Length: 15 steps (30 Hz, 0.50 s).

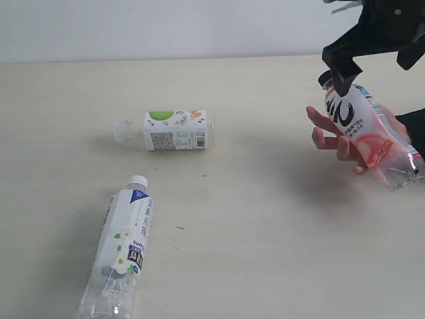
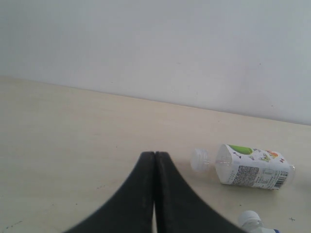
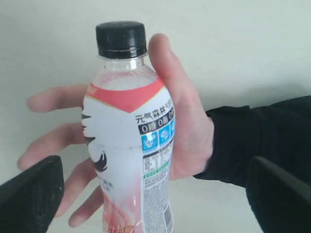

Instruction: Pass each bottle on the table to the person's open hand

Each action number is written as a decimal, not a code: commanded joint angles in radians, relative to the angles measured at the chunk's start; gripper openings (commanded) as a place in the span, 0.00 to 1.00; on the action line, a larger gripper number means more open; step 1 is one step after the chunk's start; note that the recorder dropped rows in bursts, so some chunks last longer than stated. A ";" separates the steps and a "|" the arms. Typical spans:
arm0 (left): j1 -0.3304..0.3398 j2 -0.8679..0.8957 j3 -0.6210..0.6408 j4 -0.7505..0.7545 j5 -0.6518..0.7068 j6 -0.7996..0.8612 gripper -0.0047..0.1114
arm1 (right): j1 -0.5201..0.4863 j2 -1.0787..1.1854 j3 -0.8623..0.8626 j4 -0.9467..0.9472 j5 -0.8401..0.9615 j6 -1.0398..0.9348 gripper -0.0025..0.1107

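A black-capped bottle with a red-and-white label (image 3: 129,145) rests against the palm of the person's open hand (image 3: 187,126), at the right of the exterior view (image 1: 368,129). My right gripper (image 3: 155,199) is open, its black fingers (image 3: 29,194) wide on either side of this bottle and clear of it. In the exterior view it hangs just above the bottle's neck (image 1: 372,70). A white-capped bottle with a green-and-white label (image 1: 174,129) lies on its side on the table (image 1: 252,219). A second white-capped bottle with a blue-and-white label (image 1: 123,246) lies at the front left. My left gripper (image 2: 154,160) is shut and empty.
The person's black sleeve (image 1: 415,126) comes in from the right edge. A pale wall (image 1: 166,26) runs behind the table's far edge. The green-labelled bottle (image 2: 252,166) and the other bottle's white cap (image 2: 250,221) lie beyond my left gripper.
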 commanded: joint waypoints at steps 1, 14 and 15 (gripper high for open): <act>-0.005 -0.007 0.004 -0.005 -0.002 0.000 0.04 | -0.003 -0.128 0.001 0.063 -0.004 -0.023 0.70; -0.005 -0.007 0.004 -0.005 -0.002 0.000 0.04 | -0.003 -0.927 0.628 0.190 -0.465 -0.089 0.02; -0.005 -0.007 0.004 -0.005 -0.002 0.000 0.04 | -0.003 -1.039 0.755 0.264 -0.575 -0.120 0.02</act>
